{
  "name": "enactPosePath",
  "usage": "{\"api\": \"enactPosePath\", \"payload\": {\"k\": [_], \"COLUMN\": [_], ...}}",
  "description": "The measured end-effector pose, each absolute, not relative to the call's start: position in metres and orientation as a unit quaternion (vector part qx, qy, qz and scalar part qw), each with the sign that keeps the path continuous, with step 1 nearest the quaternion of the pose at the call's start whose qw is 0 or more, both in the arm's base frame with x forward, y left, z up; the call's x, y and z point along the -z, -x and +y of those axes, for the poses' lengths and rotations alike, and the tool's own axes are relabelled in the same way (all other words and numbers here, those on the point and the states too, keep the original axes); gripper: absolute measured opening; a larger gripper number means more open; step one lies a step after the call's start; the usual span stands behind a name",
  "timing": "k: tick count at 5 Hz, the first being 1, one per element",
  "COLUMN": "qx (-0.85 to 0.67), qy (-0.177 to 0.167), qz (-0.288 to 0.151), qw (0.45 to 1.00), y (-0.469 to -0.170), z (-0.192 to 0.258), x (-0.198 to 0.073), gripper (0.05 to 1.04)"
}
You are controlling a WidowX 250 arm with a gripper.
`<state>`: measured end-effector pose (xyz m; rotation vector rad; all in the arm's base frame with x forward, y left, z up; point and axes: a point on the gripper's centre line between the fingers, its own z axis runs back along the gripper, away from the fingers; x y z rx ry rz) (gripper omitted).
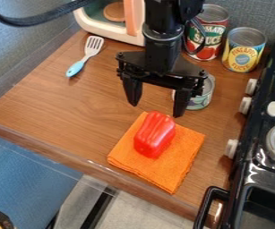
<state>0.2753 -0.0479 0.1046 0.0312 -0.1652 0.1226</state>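
Red pepper [154,134] on orange cloth [181,163], wide, empty claw [156,109] nearby, three cans [208,32] behind, toy oven [101,31] (brown disc [114,12] inside)

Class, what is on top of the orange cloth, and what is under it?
A red toy pepper rests on the folded orange cloth. Whatever lies directly beneath the cloth is hidden from view.

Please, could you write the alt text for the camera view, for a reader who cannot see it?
A black two-finger gripper, open, hangs near a shiny red toy pepper on a folded orange cloth, on a brown wooden counter. Around them are three labelled metal cans, a white slotted spatula with blue handle, and a black stove.
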Motion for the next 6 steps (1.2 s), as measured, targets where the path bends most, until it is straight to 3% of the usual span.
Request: {"api": "enactPosePath", "payload": {"k": [2, 6], "qx": [-0.023, -0.007], "qy": [-0.009, 0.05], "qz": [-0.044, -0.047], "qw": [0.999, 0.998], "y": [-0.281, -0.358], "z": [-0.062, -0.106], "x": [-0.088, -0.072], "gripper": [1.001, 1.001]}}
